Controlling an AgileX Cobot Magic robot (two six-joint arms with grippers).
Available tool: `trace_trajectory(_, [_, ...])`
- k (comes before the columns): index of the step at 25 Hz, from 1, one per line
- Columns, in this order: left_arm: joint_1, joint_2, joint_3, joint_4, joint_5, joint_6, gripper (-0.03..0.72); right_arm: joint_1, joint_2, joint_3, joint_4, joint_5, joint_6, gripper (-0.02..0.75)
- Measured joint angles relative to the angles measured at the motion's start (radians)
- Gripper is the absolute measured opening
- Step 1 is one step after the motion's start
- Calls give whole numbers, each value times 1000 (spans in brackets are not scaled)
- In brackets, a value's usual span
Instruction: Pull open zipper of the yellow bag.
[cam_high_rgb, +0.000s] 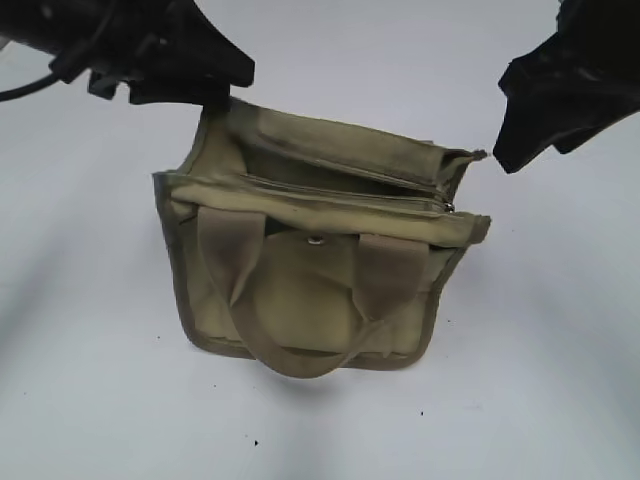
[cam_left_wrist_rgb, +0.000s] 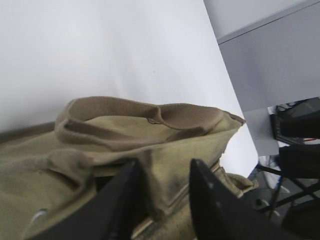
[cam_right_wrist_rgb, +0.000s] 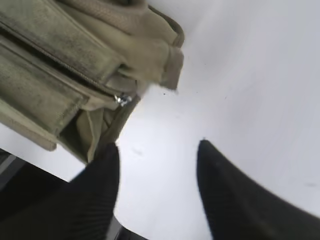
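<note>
A: The left tool, upper left of the exterior frame, has its jaws apart astride a fold of the yellow bag, mid-frame on the tabletop.

B: Soft, light canvas (it slumps); the zipper gapes, nothing visible inside. Take the pull tab at its right end. The right tool, upper right, stands wide, empty.

left gripper: jaws parted | right gripper: jaws parted, holding nothing
</note>
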Motion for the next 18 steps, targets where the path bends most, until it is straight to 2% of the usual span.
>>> trace_trajectory(1, [0, -24, -4, 38, -1, 0, 349, 0, -18, 15, 0, 0, 10, 482])
trace_trajectory(2, [0, -57, -7, 75, 1, 0, 417, 0, -43, 35, 0, 0, 17, 549])
trace_trajectory(4, [0, -133, -9, 184, 20, -17, 489, 0, -104, 88, 0, 0, 26, 613])
trace_trajectory(12, [0, -496, 17, 716, 217, -322, 526, 0, -487, 442, -1, 1, 82, 605])
trace_trajectory(15, [0, -669, 136, 822, 241, -386, 528, 0, -669, 556, -1, 3, 89, 600])
trace_trajectory(18, [0, -892, 298, 879, 249, -436, 528, 0, -872, 642, -1, 7, 90, 594])
